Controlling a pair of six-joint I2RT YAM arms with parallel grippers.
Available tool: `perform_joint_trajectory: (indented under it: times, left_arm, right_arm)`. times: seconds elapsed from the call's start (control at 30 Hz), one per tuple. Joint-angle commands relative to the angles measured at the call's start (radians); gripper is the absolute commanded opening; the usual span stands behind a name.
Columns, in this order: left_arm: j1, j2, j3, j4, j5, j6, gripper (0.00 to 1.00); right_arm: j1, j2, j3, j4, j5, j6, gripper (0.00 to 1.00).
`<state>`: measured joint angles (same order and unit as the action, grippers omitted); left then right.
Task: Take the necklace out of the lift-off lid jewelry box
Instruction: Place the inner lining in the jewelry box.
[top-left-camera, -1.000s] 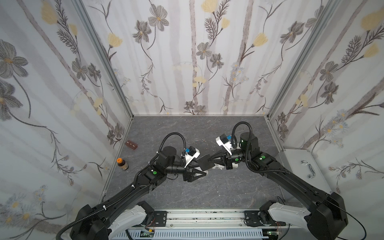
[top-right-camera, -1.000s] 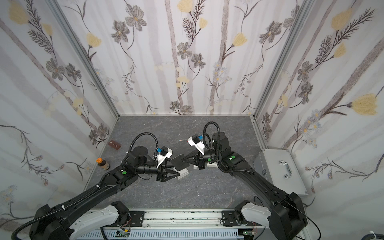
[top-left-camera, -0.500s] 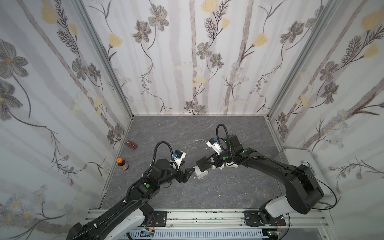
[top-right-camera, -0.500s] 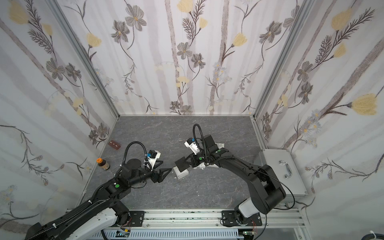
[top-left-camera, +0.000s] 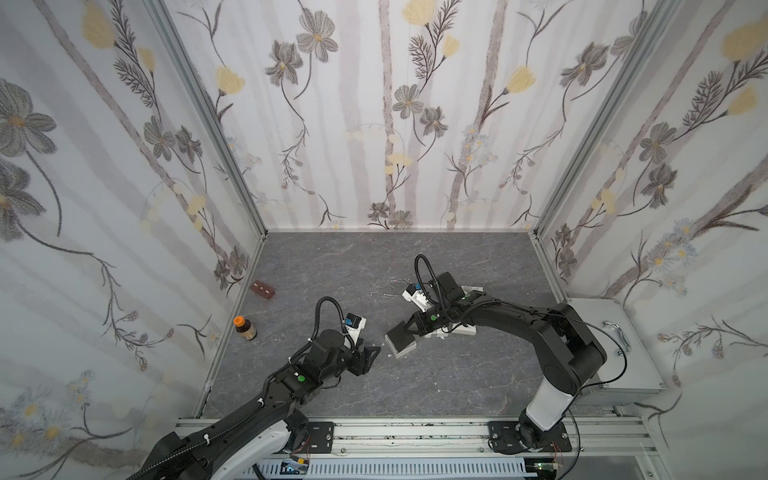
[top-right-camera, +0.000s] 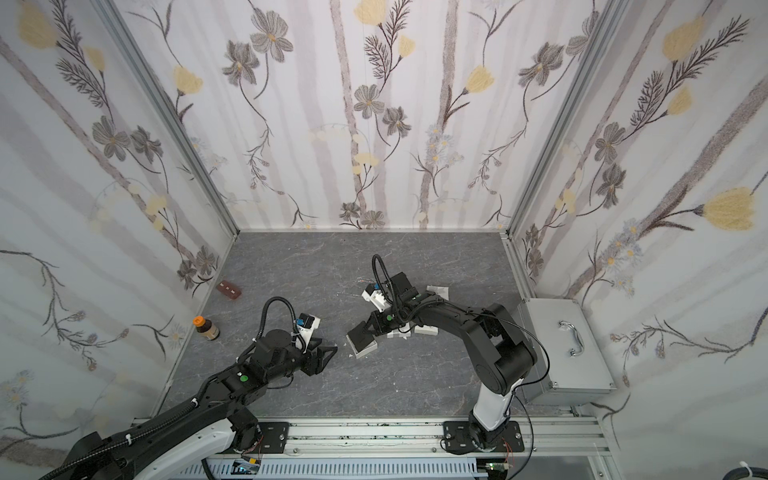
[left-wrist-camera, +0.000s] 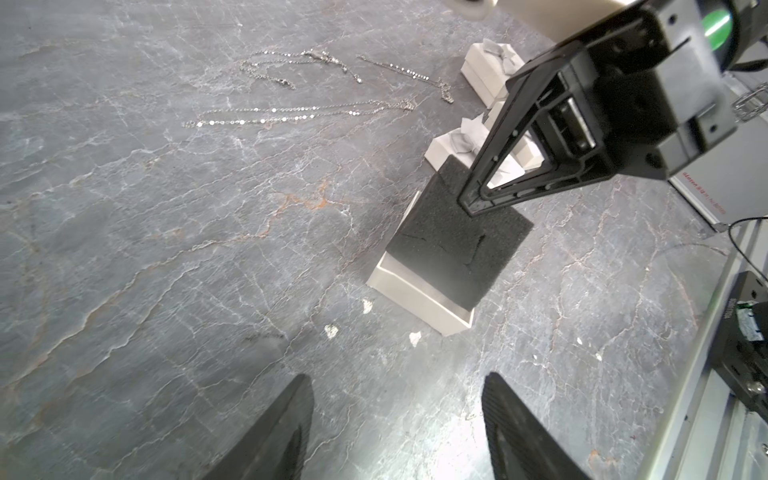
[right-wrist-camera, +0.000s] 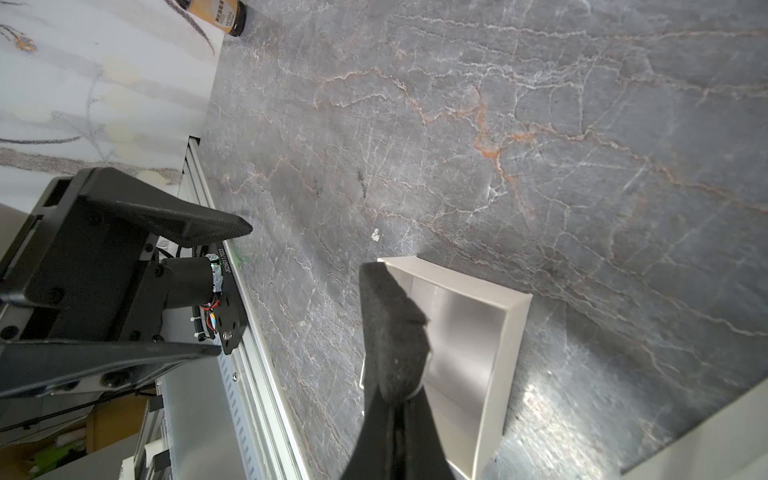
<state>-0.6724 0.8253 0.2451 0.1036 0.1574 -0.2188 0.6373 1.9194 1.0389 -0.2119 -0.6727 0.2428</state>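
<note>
- Several thin silver necklace chains are seen stretched and looped on the grey stone table. They lie outside the jewelry box and apart from it, but which of them is the task's own cannot be told.
- The jewelry box, a white open base, is set on the table between the two grippers. Its pale inner walls are shown in the right wrist view.
- A black foam insert is held tilted over the box opening, raised at the pinched end. Whether its low edge touches the rim cannot be told.
- The right gripper is pressed together on one edge of the foam insert, so the opening is largely covered by foam and fingers.
- The left gripper is held low near the box, apart from it, with its jaws spread wide.
- A few white scraps are scattered on the table between the left gripper and the box.
- White bow-topped boxes are grouped just to the right of the jewelry box, under the right arm.
- Further off, an orange-capped bottle and a brown block are placed by the left wall — a metal case is set beyond the table's right edge.
</note>
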Motion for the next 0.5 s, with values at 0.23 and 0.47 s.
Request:
perform_joint_trajectory:
  times: [0.23, 0.47]
  left_arm:
    - [-0.009, 0.185, 0.004, 0.21, -0.009, -0.026, 0.53]
    - [-0.03, 0.32, 0.011, 0.334, -0.019, -0.039, 0.53]
  right_arm:
    - [0.014, 0.072, 0.049, -0.04, 0.06, 0.021, 0.0]
    - [0.035, 0.098, 0.059, -0.073, 0.131, 0.021, 0.0]
